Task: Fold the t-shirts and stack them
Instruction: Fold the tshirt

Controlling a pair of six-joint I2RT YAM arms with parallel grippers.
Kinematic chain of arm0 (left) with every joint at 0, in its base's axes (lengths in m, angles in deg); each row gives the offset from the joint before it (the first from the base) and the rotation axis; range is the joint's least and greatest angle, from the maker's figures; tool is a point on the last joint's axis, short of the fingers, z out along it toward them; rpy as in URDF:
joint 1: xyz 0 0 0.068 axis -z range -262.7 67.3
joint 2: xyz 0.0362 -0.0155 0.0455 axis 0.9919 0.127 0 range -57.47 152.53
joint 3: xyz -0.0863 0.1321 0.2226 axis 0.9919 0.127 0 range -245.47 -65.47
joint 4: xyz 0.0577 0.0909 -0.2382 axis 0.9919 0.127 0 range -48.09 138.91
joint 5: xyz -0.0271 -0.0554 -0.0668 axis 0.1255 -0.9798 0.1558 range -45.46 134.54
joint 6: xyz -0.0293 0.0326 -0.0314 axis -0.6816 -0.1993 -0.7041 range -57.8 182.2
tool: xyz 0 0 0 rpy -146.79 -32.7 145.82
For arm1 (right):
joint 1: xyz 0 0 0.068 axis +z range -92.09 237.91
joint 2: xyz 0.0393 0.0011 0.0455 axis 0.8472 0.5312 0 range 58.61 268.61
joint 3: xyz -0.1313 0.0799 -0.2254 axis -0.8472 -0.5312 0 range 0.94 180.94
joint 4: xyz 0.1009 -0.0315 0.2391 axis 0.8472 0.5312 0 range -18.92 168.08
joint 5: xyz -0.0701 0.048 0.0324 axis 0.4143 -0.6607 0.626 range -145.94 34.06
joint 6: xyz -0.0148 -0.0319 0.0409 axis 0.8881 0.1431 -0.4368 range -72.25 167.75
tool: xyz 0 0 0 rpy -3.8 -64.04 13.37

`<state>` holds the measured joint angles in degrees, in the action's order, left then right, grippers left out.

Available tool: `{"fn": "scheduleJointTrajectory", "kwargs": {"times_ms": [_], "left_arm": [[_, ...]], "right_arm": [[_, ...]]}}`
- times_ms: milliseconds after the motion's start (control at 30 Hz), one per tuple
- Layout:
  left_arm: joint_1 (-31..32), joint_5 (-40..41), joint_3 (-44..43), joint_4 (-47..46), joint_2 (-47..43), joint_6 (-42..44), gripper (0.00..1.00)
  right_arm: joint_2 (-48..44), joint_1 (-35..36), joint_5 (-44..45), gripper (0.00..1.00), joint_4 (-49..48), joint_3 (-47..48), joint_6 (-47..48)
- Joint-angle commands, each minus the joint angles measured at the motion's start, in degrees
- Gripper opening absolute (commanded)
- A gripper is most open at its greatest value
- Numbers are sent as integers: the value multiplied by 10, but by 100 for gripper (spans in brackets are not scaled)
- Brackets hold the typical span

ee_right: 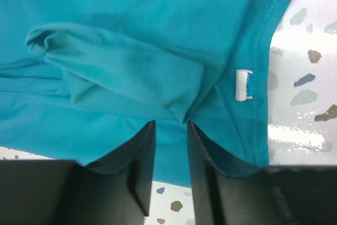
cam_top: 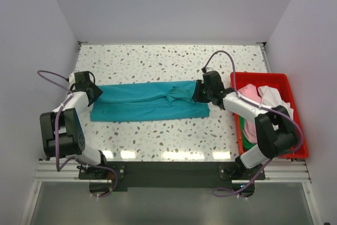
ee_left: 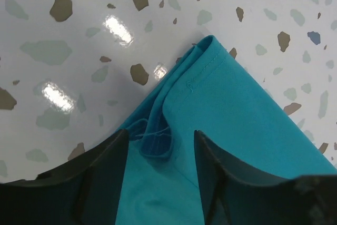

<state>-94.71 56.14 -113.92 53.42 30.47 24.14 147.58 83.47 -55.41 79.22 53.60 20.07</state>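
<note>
Sitting at fold one: teal t-shirt [cam_top: 147, 106] banded across the counter [cam_top: 158, 61], right fingers [ee_right: 142, 172] open above it, left fingers [ee_left: 100, 177] spread, other t-shirts [cam_top: 266, 97] unfolded in red bin [cam_top: 260, 75].

The top view is bright and even, lit from overhead, with a row of soft glare patches along the lower edge of the table [cam_top: 158, 56] and only a thin shadow under the teal t-shirt [cam_top: 147, 104]. In the left wrist view, white hot spots sit at centre left and upper middle on the glossy surface; the left gripper [ee_left: 160, 135] is dark and soft-edged. In the right wrist view, glare washes out the right edge, stitching is sharp, and the right gripper [ee_right: 171, 124] is nearly black.
</note>
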Motion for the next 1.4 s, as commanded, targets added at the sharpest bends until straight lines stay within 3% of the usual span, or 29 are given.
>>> {"fn": "scheduleJointTrajectory", "kwargs": {"times_ms": [0,67,267,567,733,967,1367], "left_arm": [[-6,9,17,-20,-57,-19,60],[-6,4,14,-17,-69,-19,64],[15,-16,-17,-4,-75,-14,64],[140,-35,-66,-26,11,-8,62],[178,-73,-83,-53,53,-11,61],[234,-86,-111,-64,104,-11,60],[291,-140,-157,-106,144,2,59]], "right_arm": [[-52,4,4,37,-36,-13,1],[-67,5,1,46,-31,-8,5],[-37,29,31,49,-6,65,30],[175,41,58,49,18,267,68],[256,41,51,49,30,331,73],[247,63,45,47,24,291,69],[97,97,13,40,-25,124,19]]}}
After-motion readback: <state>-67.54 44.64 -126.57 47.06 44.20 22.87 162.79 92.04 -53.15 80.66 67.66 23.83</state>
